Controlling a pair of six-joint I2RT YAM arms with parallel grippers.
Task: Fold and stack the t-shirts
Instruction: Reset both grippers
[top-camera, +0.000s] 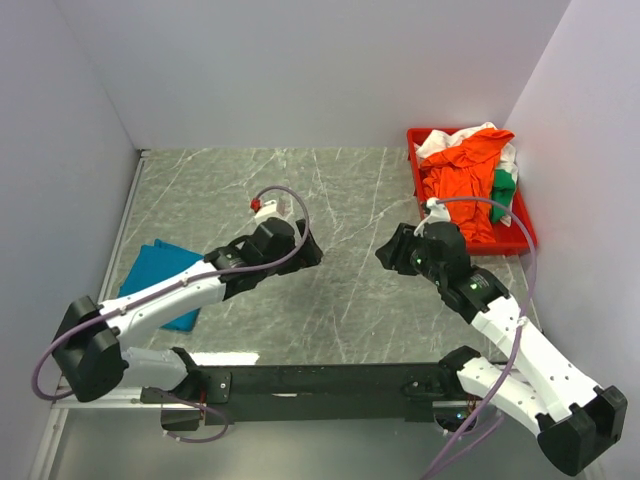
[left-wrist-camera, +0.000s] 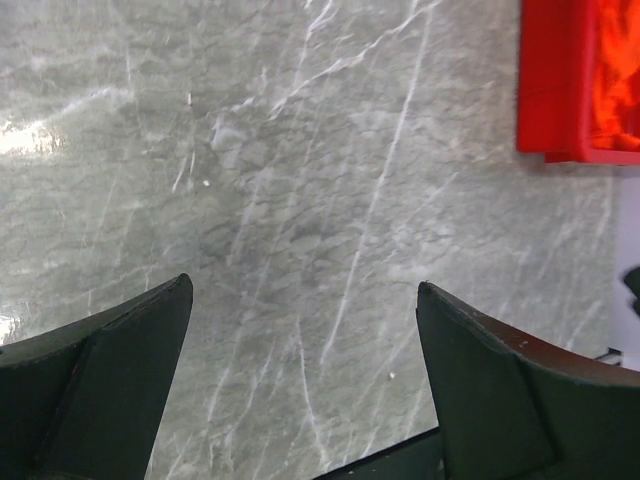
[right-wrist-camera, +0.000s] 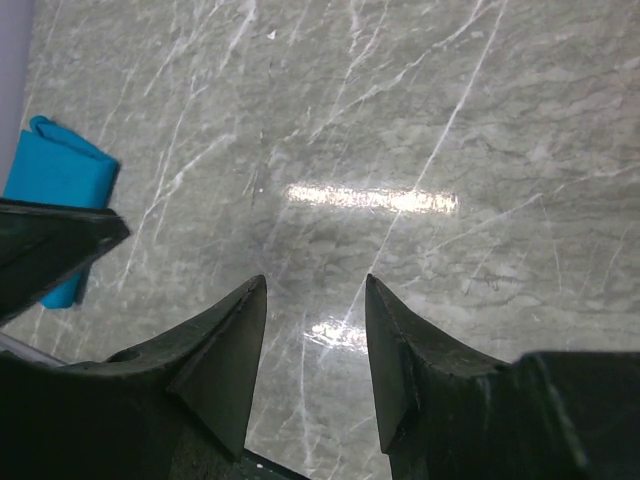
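A folded teal-blue t-shirt lies at the table's left side, partly under my left arm; its corner shows in the right wrist view. Orange, white and green t-shirts are heaped in the red tray at the back right; the tray also shows in the left wrist view. My left gripper is open and empty over the bare table middle. My right gripper is open and empty, facing the left one.
The table is grey marble-patterned. White walls close it in at the left, back and right. A small red-and-white thing sits on the left arm's cable near the table's middle. A black rail runs along the near edge.
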